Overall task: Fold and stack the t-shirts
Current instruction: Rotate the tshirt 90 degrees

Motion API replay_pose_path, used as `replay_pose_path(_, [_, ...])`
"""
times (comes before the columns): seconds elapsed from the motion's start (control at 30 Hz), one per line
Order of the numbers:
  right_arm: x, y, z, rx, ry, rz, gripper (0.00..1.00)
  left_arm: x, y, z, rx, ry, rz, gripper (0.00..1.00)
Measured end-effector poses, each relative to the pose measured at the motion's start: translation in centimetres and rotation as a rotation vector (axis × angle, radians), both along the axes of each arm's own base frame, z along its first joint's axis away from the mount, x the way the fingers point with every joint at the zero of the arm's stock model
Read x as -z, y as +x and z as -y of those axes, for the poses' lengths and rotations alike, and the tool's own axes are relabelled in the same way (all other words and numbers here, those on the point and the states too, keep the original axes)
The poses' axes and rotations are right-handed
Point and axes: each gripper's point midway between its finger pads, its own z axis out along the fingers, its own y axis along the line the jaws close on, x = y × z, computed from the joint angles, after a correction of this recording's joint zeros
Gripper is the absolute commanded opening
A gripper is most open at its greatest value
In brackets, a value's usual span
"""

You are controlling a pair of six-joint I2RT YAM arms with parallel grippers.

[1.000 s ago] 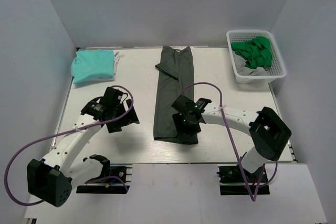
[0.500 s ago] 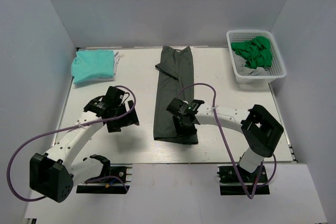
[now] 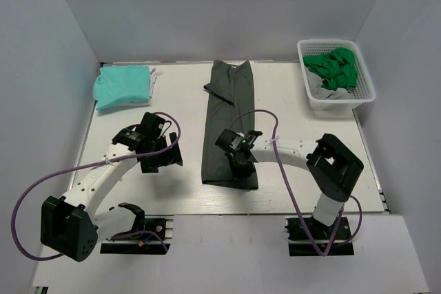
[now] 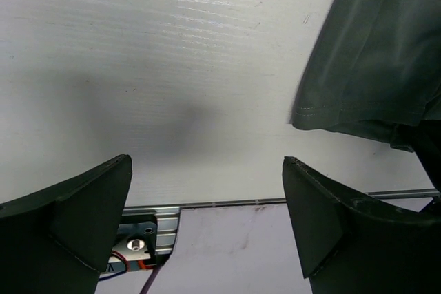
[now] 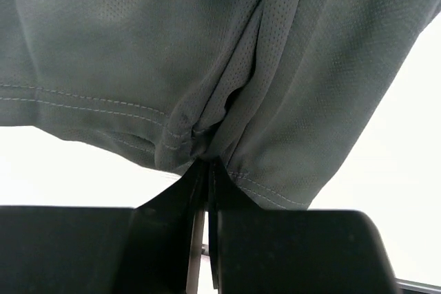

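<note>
A dark grey-green t-shirt (image 3: 229,111) lies folded into a long strip down the middle of the table. My right gripper (image 3: 236,164) is at the strip's near end, shut on a pinch of the hem (image 5: 207,144), which bunches into folds at the fingertips. My left gripper (image 3: 157,161) hangs open over bare table to the left of the strip, nothing between its fingers (image 4: 89,211). The strip's near left corner (image 4: 372,67) shows in the left wrist view. A folded mint-teal t-shirt (image 3: 122,85) lies at the back left.
A white basket (image 3: 364,91) at the back right holds a bright green t-shirt (image 3: 332,67) over a pale grey one (image 3: 318,86). The table's near edge with a metal rail (image 4: 207,204) runs just below the left gripper. Purple cables loop over both arms.
My right gripper closed from partly open onto the dark t-shirt's near hem and shifted slightly left. The left gripper kept its place and stayed open.
</note>
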Motion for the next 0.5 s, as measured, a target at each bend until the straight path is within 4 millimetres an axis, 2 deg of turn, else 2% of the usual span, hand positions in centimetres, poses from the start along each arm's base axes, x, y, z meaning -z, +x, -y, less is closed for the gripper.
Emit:
replay_pose_path(0.17, [-1.1,0.0,0.2,0.015,0.011,0.016,0.04,0.0,0.0,-0.1,0.017,0.005,0.004,1.0])
replay_pose_path(0.33, [-3.2,-0.2,0.3,0.028,0.056,0.036,0.04,0.2,0.1,0.1,0.035,0.003,-0.001,1.0])
replay_pose_path(0.5, [-5.2,0.0,-1.1,0.009,0.134,0.045,0.04,0.8,0.4,0.4,0.055,0.003,-0.02,1.0])
